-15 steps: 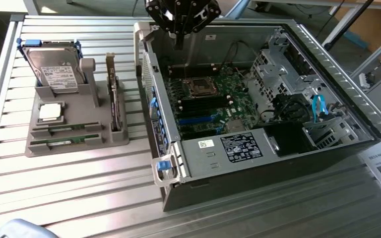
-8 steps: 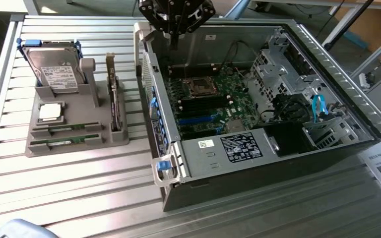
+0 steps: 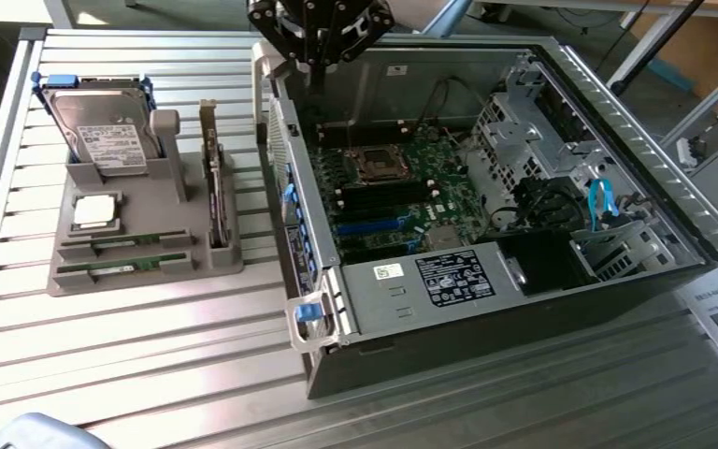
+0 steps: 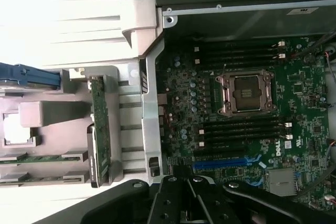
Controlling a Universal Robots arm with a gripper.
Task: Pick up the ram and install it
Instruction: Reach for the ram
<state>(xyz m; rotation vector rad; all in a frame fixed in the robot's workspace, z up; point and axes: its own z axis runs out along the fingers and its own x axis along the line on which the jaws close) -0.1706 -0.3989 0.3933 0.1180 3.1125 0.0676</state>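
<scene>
Exterior view. Closed jaws [image 3: 319, 65], nothing held, hanging over the far wall of the open computer case [image 3: 459, 309], at the edge of the motherboard [image 3: 396, 192]. Ram [image 3: 120, 269] well apart from the jaws, off toward the exterior view's left and nearer the camera. Sits lengthwise in the front slot of the grey holder [image 3: 160, 281] on the counter [image 3: 147, 365]. Second stick [image 3: 128, 245] just beside it, one slot closer to the jaws. Between ram and jaws: processor chip [image 3: 94, 213], hard drive [image 3: 97, 131], upright expansion card [image 3: 216, 192]. Empty memory slots [image 3: 362, 198] much nearer the jaws, just beside the CPU socket [image 3: 378, 166].

Wrist view. Same closed, empty jaws [image 4: 181, 208], roughly above the case wall. Ram [image 4: 42, 178] and second stick [image 4: 44, 158] across that wall from the jaws, beyond the expansion card [image 4: 100, 124]. Socket [image 4: 247, 94] and long dark slots [image 4: 241, 129] on the board side, near the jaws.

Handling, judged from looks:
- Likely very light, stiff and thin.
- Probably fragile at the chips and the contact edge.
- Smooth board faces, so possibly slippery and prone to tilting in a pinch.
- Best hold probably across the thickness, on the exposed upper long edge near mid-length.
- Should keep clear of the label, the chips and the holder's end blocks.
</scene>
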